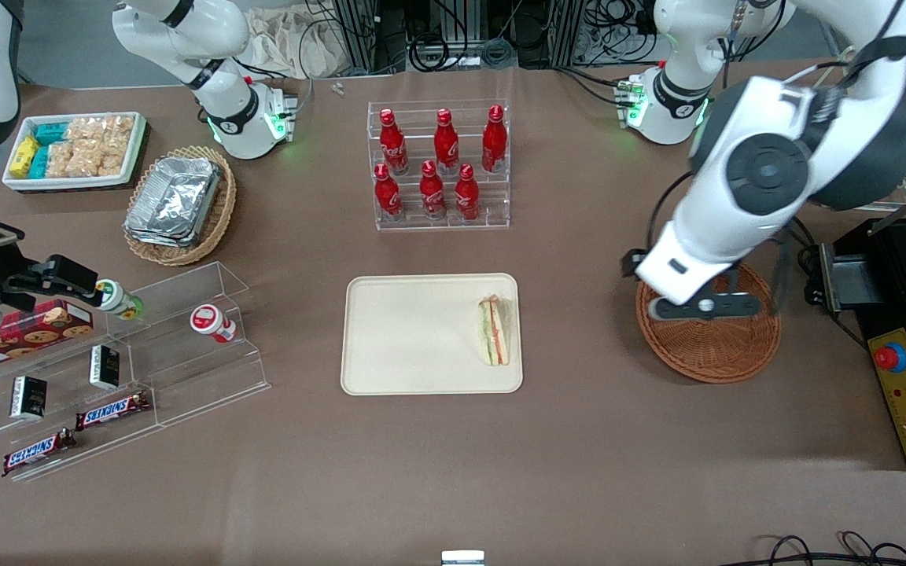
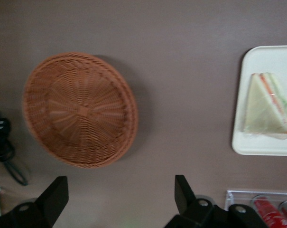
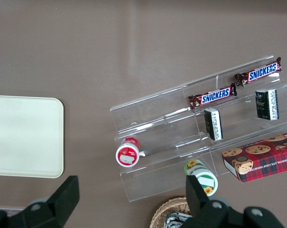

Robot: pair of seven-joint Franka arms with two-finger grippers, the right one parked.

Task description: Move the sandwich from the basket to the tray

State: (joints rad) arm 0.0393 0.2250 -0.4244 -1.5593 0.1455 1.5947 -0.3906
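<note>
1. Sandwich (image 1: pixel 494 331) lying flat on tray (image 1: pixel 390 334), by the tray edge nearest the basket (image 1: pixel 716 346); wrap intact as far as visible.
2. Basket holding nothing, standing on desk (image 1: pixel 579 440) well apart from tray, toward the working arm's end.
3. Claw (image 2: pixel 119 199) hanging above the basket, fingers (image 2: pixel 53 197) spread wide apart, gripping nothing.
4. Step in hand, judged: transfer done, release complete, arm clear of the tray.
5. Next move, judged: nothing more than retreat to rest; keep clear of basket rim and bottle rack (image 1: pixel 441 165).
</note>
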